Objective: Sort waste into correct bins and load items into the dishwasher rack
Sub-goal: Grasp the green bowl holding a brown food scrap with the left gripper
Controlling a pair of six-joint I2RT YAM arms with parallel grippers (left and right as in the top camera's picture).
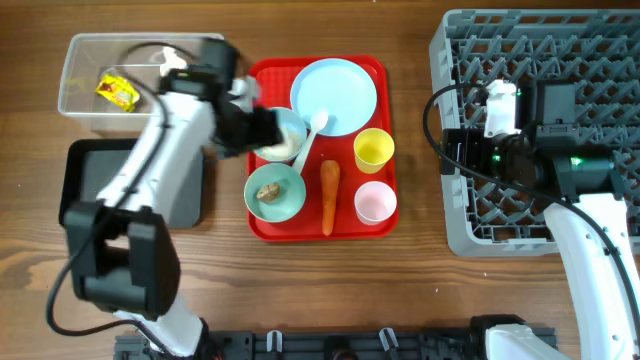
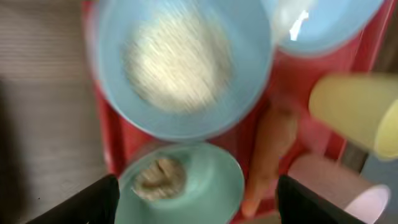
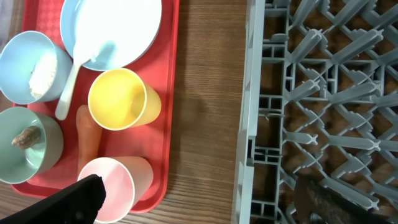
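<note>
My left gripper [image 1: 266,128] hangs open over the red tray [image 1: 345,226], with nothing between its fingers [image 2: 93,202]. Below it are the pale blue bowl of white rice [image 2: 180,62] and the blue-green bowl [image 2: 186,183] holding a brown food lump [image 2: 158,177]. The left wrist view is blurred. An orange carrot [image 1: 329,195] lies beside the yellow cup [image 1: 373,150] and pink cup [image 1: 375,202]. The large plate [image 1: 335,95] carries a white spoon [image 1: 312,130]. My right gripper [image 1: 452,150] stands open at the left edge of the grey dishwasher rack [image 1: 460,60], holding nothing.
A clear plastic tub [image 1: 85,50] at the back left holds a yellow wrapper [image 1: 116,90]. A black tray [image 1: 85,180] lies in front of it, partly under my left arm. A strip of bare wood [image 3: 208,93] separates the red tray from the rack.
</note>
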